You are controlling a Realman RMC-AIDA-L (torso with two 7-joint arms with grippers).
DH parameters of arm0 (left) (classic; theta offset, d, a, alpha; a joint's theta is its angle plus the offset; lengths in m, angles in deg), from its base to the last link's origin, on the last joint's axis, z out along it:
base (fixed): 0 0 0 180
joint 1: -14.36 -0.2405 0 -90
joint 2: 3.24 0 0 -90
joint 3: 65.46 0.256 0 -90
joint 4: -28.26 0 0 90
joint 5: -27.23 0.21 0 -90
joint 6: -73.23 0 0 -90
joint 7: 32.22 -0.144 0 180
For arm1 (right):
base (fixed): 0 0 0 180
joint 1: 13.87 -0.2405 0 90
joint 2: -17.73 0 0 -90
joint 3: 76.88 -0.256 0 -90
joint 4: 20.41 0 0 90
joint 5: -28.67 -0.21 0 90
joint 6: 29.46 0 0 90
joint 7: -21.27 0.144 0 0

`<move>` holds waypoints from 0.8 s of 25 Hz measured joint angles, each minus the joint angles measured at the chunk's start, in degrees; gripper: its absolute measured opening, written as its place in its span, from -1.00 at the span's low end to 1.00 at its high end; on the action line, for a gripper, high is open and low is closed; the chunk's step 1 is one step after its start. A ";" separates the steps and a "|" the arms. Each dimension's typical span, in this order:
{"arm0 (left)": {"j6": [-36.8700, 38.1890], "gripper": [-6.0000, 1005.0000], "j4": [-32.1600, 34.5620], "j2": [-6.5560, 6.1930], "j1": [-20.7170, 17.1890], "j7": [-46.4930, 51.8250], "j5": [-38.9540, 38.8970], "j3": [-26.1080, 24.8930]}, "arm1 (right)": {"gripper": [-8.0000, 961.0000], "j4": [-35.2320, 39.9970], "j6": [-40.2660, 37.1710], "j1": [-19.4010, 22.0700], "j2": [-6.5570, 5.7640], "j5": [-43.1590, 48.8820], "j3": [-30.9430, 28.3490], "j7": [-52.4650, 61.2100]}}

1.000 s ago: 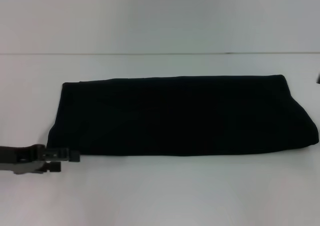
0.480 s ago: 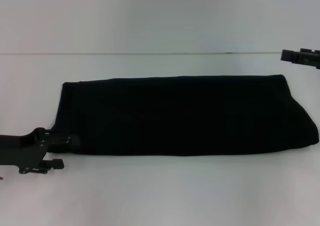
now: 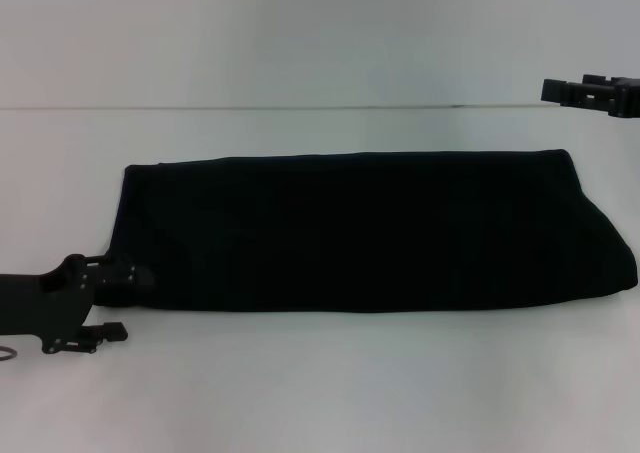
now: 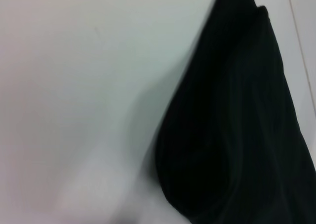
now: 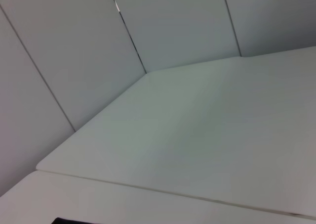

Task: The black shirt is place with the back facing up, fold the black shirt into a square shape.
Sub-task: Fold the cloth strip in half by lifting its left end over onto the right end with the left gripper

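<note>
Black shirt (image 3: 360, 231) is laid folded across the middle of the white table (image 3: 320, 383). Left hand (image 3: 118, 303), fingers apart, is seen lower left; right hand (image 3: 590, 92) upper right, state unclear.

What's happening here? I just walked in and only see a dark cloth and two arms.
A two-armed robot is folding the black shirt, which already lies on the white table as a long folded strip, not yet a square. The left claw sits open at the strip's near left corner, one finger at the cloth's edge, the other on the table. The right claw hangs above the far right corner, clear of the cloth.
</note>
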 joint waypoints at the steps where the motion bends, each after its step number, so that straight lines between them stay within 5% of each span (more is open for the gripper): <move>1: -0.68 0.69 -0.43 -0.08 0.13 0.19 -0.01 -0.06 | 0.94 0.00 0.16 -0.02 0.01 -0.01 0.03 0.03; 20: -5.11 0.68 -2.28 -0.78 1.03 0.27 -0.11 -0.64 | 0.94 0.58 0.35 -0.24 0.01 -0.06 -0.30 0.48</move>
